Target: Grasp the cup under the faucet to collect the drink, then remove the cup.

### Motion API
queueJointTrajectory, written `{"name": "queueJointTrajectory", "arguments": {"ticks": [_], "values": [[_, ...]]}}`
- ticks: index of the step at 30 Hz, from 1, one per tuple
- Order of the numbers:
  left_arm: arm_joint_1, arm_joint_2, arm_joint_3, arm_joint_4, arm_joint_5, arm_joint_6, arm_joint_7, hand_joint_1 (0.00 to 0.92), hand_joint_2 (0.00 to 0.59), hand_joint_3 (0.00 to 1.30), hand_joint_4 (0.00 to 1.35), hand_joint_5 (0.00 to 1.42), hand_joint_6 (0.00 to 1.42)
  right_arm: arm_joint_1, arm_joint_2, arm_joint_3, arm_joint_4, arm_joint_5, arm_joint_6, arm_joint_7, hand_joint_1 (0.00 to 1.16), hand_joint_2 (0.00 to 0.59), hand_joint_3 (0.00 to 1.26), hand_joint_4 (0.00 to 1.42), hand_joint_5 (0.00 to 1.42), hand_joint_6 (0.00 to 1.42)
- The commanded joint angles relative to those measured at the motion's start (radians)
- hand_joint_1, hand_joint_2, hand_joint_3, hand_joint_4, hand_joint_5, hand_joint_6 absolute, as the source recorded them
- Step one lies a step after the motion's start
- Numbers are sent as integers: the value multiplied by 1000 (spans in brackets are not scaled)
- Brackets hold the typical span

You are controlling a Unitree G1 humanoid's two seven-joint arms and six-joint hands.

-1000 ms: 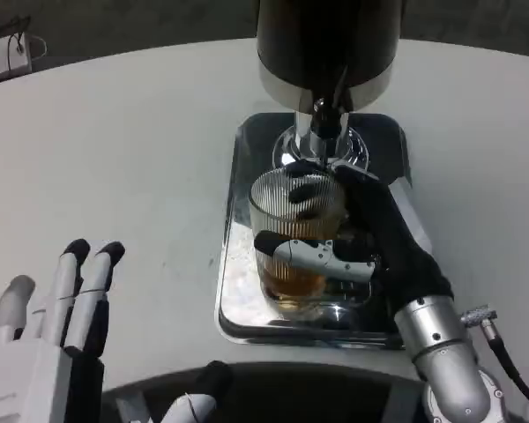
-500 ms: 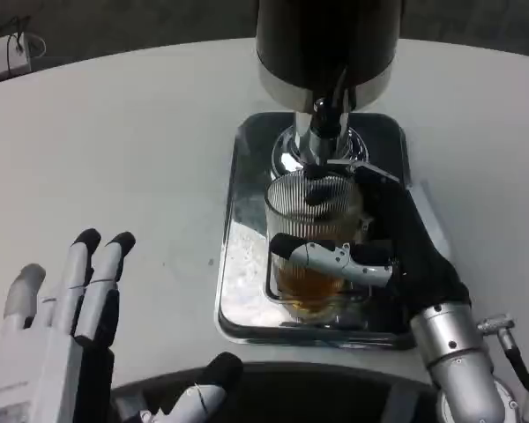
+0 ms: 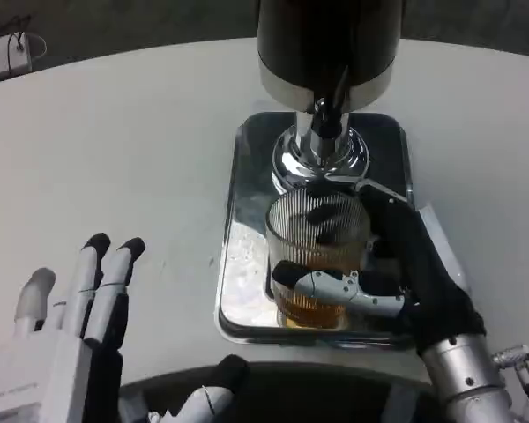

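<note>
I find the cup (image 3: pixel 316 256), a ribbed clear glass with amber drink in its lower part, standing on the metal tray (image 3: pixel 247 220) in front of the dispenser's chrome base (image 3: pixel 320 161). The faucet (image 3: pixel 326 119) sits above and behind the cup's rim, not directly over it. My right hand (image 3: pixel 383 264) grasps the cup: a white and black finger wraps across its front low down, dark fingertips (image 3: pixel 322 216) show through the glass on the far side, and the palm lies against the cup's right side. I cannot tell whether the cup's foot touches the tray.

My left hand (image 3: pixel 75 330) hovers over the white table (image 3: pixel 115 159) at lower left, released, fingers straight and holding nothing.

Against the frame half a second ago, the cup and right hand have come toward me and slightly down the tray, away from the spout, so that more of the chrome base now shows behind the rim. A second ago the cup stood closer under the faucet and further left. The left hand has shifted slightly right.
</note>
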Motion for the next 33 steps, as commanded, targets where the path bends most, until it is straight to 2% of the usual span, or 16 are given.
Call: {"name": "queueJointTrajectory", "arguments": {"ticks": [1,4,15,26,33], "values": [[-2,5,3,12,-6,-7,-1,0,121,114,0,150,0,44,4,-2,-81,23,-34,14,1162,86,803,976,1190,1424],[-6,7,2,11,-4,-11,0,0,121,114,0,150,0,86,3,-8,-127,35,-34,26,1162,86,805,977,1190,1424],[-27,8,-10,20,-10,-23,6,0,121,108,0,150,0,272,-18,-52,-395,120,-29,96,1162,94,811,977,1190,1424],[-16,15,-32,-8,50,-28,-24,0,106,44,0,140,0,378,-49,-118,-570,196,-27,159,1162,109,806,969,1190,1424],[48,36,-54,-71,103,-61,-51,0,92,12,0,124,0,419,-79,-164,-665,235,-41,198,1162,115,804,962,1190,1424]]}}
